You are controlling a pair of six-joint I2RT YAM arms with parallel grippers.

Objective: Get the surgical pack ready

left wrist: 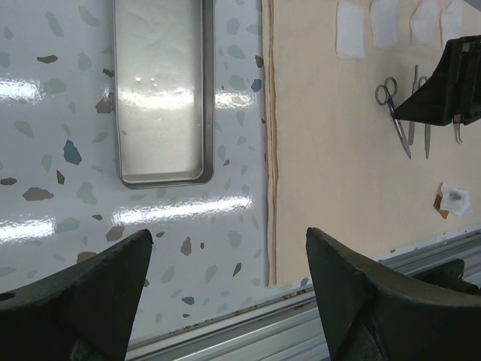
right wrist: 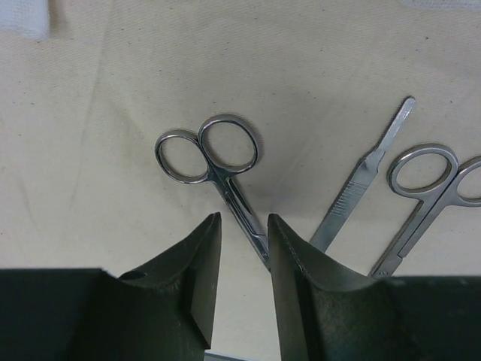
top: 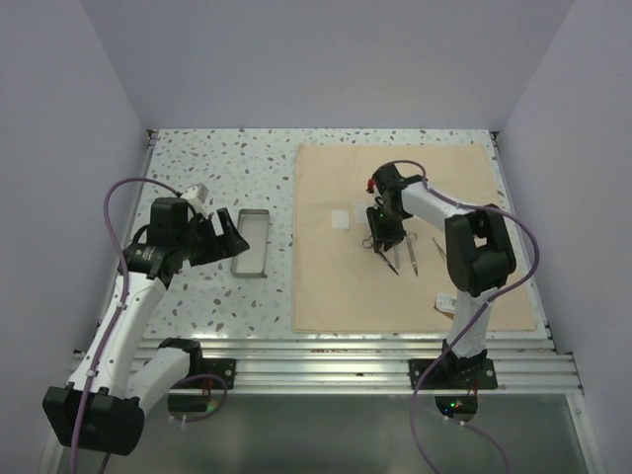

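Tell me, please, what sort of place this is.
Probably a robot test bench, not a real clinic: plain white walls box in a speckled table, two robot arms are bolted to its near rail, and scissors lie on a tan cloth.

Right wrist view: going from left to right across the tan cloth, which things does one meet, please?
First the white gauze corner → steel scissors → slim flat steel handle → second ring-handled instrument.
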